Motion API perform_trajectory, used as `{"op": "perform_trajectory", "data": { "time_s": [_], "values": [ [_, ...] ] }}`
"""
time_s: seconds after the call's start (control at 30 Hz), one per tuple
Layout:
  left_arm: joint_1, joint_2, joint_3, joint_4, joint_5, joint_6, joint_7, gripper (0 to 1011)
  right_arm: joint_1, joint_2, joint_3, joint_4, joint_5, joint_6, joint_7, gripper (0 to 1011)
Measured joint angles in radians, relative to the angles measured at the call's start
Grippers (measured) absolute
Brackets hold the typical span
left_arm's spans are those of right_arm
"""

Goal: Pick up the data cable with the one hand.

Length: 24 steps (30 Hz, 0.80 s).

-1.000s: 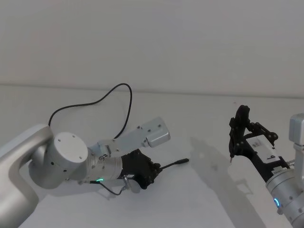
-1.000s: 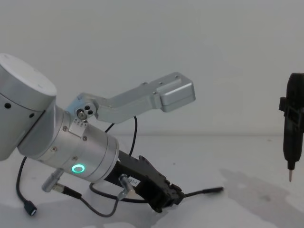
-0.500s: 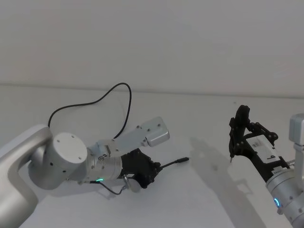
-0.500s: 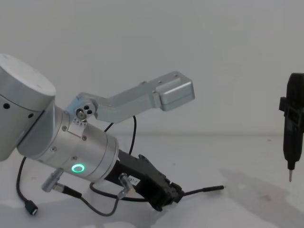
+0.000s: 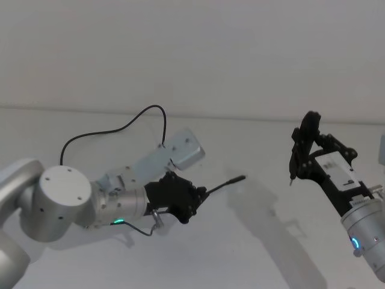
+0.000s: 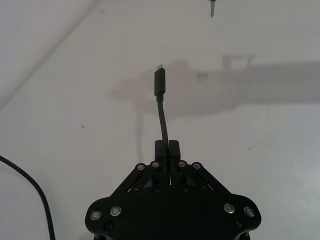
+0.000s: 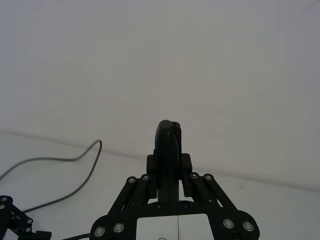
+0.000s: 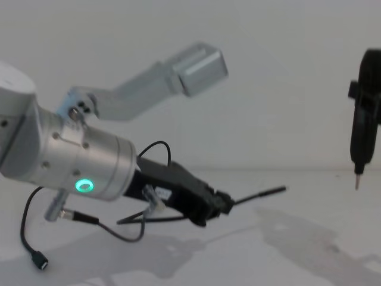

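Plain white wall [image 5: 192, 48] behind white table [image 5: 210, 268]

I read the data cable [image 6: 161, 100], my left gripper [image 6: 167, 150] and the right gripper [image 7: 169, 167]'s tool [image 8: 363, 119] as black. The left wrist [image 8: 89, 164] is silver, its ring light [image 8: 83, 185] green.

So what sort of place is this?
Probably a robot test bench or lab: a white table against a plain wall, and two robot arms, the left gripper holding a data cable, the right gripper clamping a pointed black tool.
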Motion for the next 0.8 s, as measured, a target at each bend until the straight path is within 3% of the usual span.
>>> {"op": "perform_trajectory", "data": {
  "time_s": [0.27,0.8],
  "values": [
    [0.042,0.033,-0.062,-0.088,-0.055,-0.015,0.004,39,0.0,-0.006,0.009,-0.068,0.016,0.004,0.014,268],
    [0.076,0.06,-0.11,-0.157,-0.097,-0.026,0.006,39,0.001,-0.048,0.018,-0.128,0.078,0.008,0.045,268]
  ]
}}
